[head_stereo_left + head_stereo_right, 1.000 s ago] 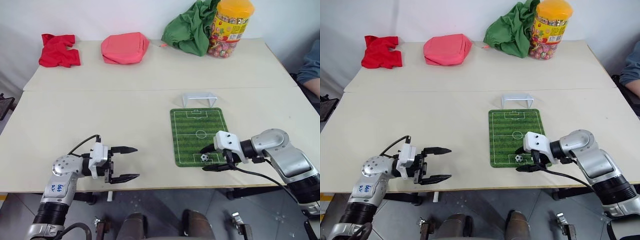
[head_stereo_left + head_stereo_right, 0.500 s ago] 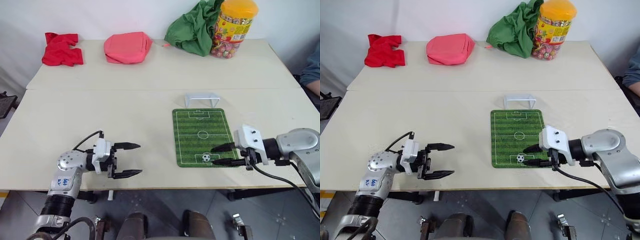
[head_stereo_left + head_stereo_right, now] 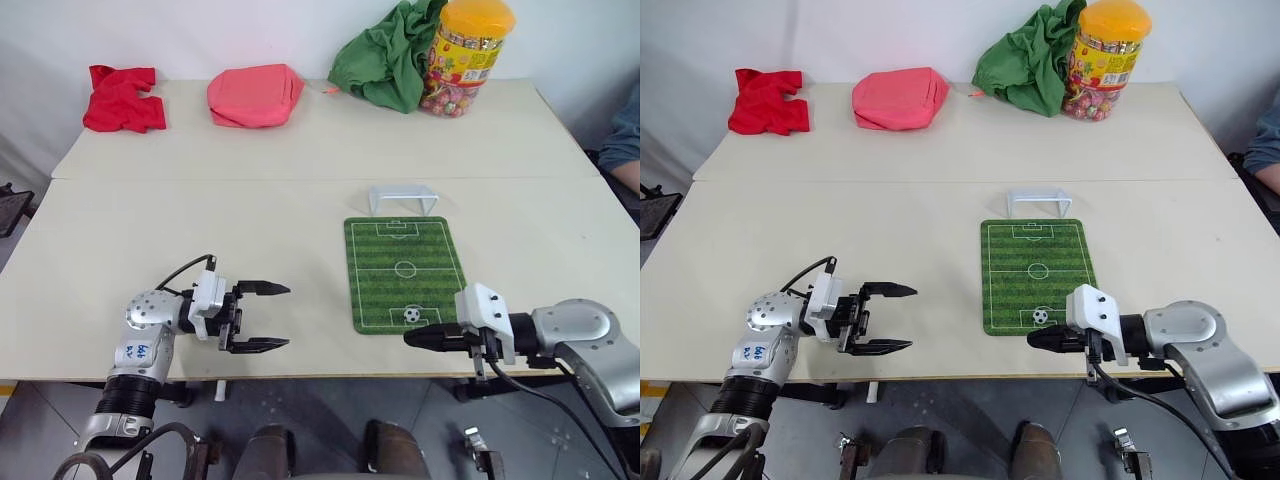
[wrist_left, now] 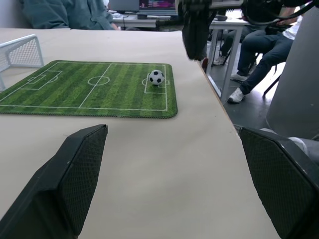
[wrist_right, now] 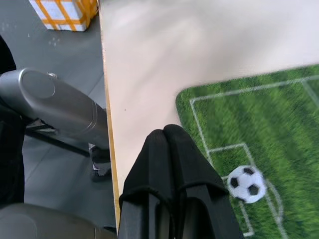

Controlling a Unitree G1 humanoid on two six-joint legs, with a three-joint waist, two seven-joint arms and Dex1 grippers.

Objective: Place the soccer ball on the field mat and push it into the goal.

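My right jaws are pinched shut on nothing, just near of the soccer ball, which sits on the field mat's near end; the goal lies straight beyond. Left jaws gape wide, well left.

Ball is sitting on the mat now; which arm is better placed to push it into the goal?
The right. The right gripper, shut, sits just behind the field mat's near edge, close to the soccer ball, with the goal straight beyond. The left gripper is open, well off to the mat's side.
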